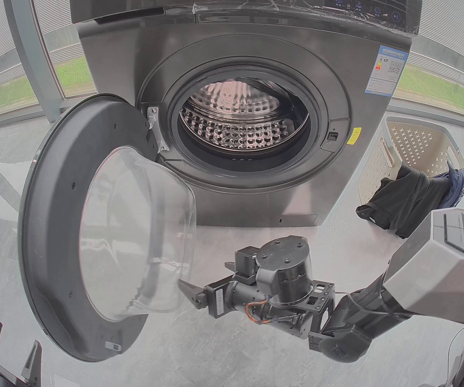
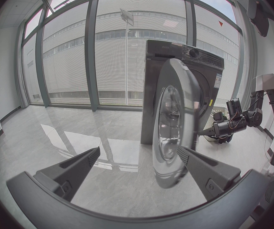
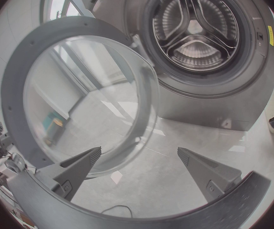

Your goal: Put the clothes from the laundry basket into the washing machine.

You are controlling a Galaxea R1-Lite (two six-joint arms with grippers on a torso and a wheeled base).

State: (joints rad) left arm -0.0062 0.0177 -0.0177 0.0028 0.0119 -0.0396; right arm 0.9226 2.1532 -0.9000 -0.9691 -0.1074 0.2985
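Right gripper [image 1: 190, 292] is hovering lower centre, jaws spread, beside the washing machine [image 1: 232, 81] door [image 1: 54, 232]. Left gripper [image 1: 16, 333] is sitting lower left, jaws spread.

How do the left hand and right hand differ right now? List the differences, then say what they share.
1. The right hand is out in front of the washing machine, close to the glass bulge of the open door. The left hand is low at the robot's left, farther back.
2. The right hand faces the door's inner side and the drum. The left hand faces the door nearly edge-on.

Shared: both are open and empty.
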